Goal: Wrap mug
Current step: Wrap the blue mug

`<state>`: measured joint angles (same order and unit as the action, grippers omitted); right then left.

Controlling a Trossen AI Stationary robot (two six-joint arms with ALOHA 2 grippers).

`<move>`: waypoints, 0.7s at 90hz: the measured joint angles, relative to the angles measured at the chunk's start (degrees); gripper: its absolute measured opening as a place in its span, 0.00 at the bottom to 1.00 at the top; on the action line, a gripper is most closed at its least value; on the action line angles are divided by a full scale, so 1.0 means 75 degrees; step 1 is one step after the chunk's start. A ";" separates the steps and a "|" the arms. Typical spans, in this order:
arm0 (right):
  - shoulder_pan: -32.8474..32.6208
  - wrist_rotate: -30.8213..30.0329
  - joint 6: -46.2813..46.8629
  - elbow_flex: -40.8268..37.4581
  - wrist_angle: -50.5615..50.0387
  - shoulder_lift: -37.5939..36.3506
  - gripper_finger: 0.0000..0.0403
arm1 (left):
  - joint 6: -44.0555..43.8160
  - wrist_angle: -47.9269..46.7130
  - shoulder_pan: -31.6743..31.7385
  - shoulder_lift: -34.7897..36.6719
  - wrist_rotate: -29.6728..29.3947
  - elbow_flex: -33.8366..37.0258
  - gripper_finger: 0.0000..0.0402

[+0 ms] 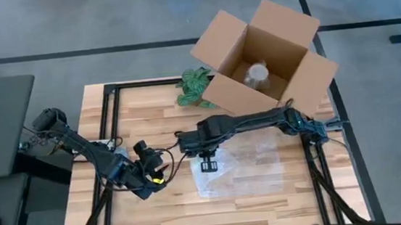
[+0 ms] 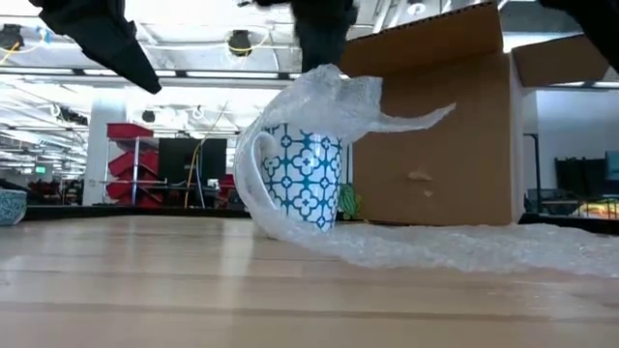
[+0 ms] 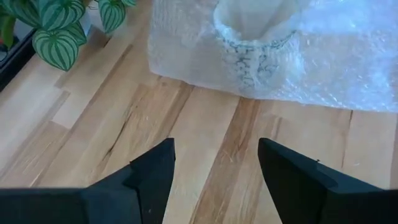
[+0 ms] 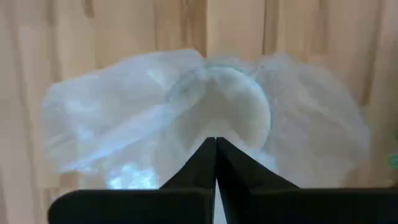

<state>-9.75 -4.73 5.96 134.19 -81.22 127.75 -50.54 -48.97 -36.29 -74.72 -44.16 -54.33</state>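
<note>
Wrap approx. half done: mug [image 2: 308, 177] stands mid-table on bubble wrap [image 1: 249, 168], one flap pinched over its rim by closed right gripper [image 4: 216, 144]. Left gripper [image 3: 214, 163] is held open, empty, nearby.

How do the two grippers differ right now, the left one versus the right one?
The left gripper has its fingers spread apart, holding nothing; the right gripper has its fingers pressed together, seemingly pinching the bubble wrap. The left gripper sits off the wrap, facing the mug across bare table; the right gripper hangs directly above the mug. Both are dark and two-fingered.
</note>
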 joint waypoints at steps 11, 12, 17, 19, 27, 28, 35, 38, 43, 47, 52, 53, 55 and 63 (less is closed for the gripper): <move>-0.0601 -0.0090 -0.0003 0.0000 -0.0346 -0.0351 0.00 | -0.0003 -0.0005 -0.0003 0.0000 0.0003 0.0000 0.53; -0.0663 -0.0081 -0.0003 0.0000 -0.0377 -0.0373 0.00 | -0.0003 -0.0007 -0.0003 0.0000 0.0003 0.0000 0.53; -0.0968 0.0041 0.0000 0.0000 -0.0592 -0.0417 0.00 | -0.0006 -0.0004 -0.0003 0.0000 0.0003 0.0000 0.53; -0.1092 0.0132 0.0000 0.0000 -0.0662 -0.0420 0.00 | -0.0006 -0.0002 -0.0003 0.0000 0.0005 0.0000 0.53; -0.1594 0.0384 -0.0012 -0.0202 -0.0775 -0.0412 0.00 | -0.0026 0.0047 -0.0003 0.0000 -0.0167 0.0000 0.53; -0.1652 0.0404 -0.0027 -0.0274 -0.0769 -0.0412 0.00 | -0.0046 0.0061 -0.0003 0.0000 -0.0213 0.0000 0.53; -0.2001 0.0431 0.0039 -0.0928 -0.0686 -0.0412 0.00 | -0.0158 0.0185 0.0000 0.0000 -0.0569 0.0000 0.53; -0.2128 0.0454 0.0232 -0.1256 -0.0709 -0.0412 0.00 | -0.0160 0.0275 0.0000 0.0000 -0.0686 0.0000 0.53; -0.2287 0.0440 0.0679 -0.1864 -0.0643 -0.0466 0.00 | -0.0106 0.0373 0.0003 0.0000 -0.0819 0.0000 0.53; -0.2351 0.0441 0.0978 -0.2368 -0.0403 -0.0562 0.00 | -0.0056 0.0432 0.0003 -0.0001 -0.0940 0.0000 0.53; -0.2433 0.0438 0.1328 -0.3060 0.0010 -0.0822 0.00 | -0.0044 0.0479 0.0006 -0.0001 -0.0985 0.0028 0.53; -0.2440 0.0440 0.1398 -0.3206 0.0092 -0.0878 0.00 | -0.0044 0.0483 0.0016 -0.0001 -0.0989 0.0043 0.53; -0.2460 0.0436 0.1533 -0.3528 0.0288 -0.0989 0.00 | -0.0042 0.0481 0.0044 -0.0002 -0.0992 0.0081 0.53; -0.2501 0.0200 0.2216 -0.4860 0.1335 -0.1586 0.00 | -0.0144 0.0528 0.0187 -0.0001 -0.1004 0.0369 0.53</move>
<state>-28.50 -3.23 22.58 97.74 -71.21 115.85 -51.62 -45.02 -34.89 -74.72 -51.69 -51.56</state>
